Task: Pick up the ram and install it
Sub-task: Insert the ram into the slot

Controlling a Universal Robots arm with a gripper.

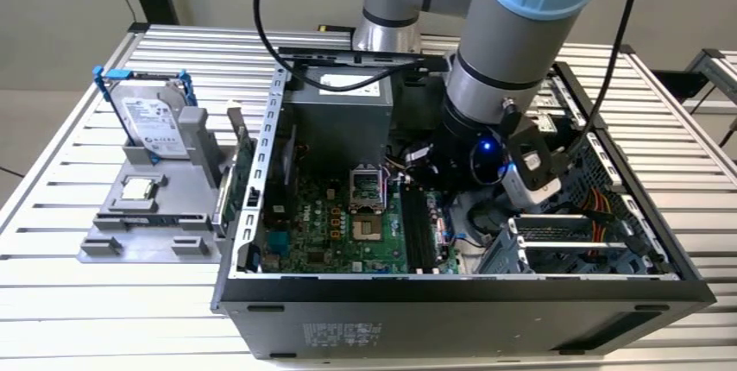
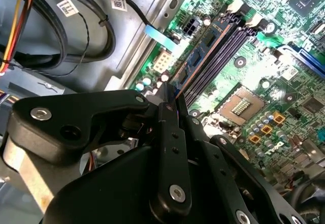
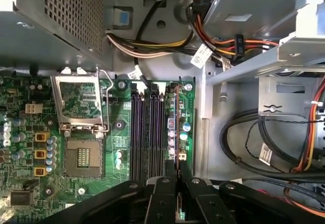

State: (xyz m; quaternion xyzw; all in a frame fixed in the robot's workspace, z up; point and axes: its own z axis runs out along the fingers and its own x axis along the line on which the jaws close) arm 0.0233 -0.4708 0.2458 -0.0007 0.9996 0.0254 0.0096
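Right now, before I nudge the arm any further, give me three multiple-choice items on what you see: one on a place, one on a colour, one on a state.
1. Where is the ram?
A. At the memory slot farthest from the CPU socket
B. On the grey holder outside the case
C. Flat on the table

2. What colour are the rails on the hard drive?
A. Red
B. Blue
C. Yellow

3. How is the gripper?
A. Open, above the ram
B. Open, outside the case
C. Shut on the ram

Answers:
1 A: in both wrist views the stick stands on edge along the outermost slot, on the side away from the socket.
2 B: the exterior view shows blue rails around the upright drive.
3 C: in the first wrist view the fingers pinch the stick's edge.
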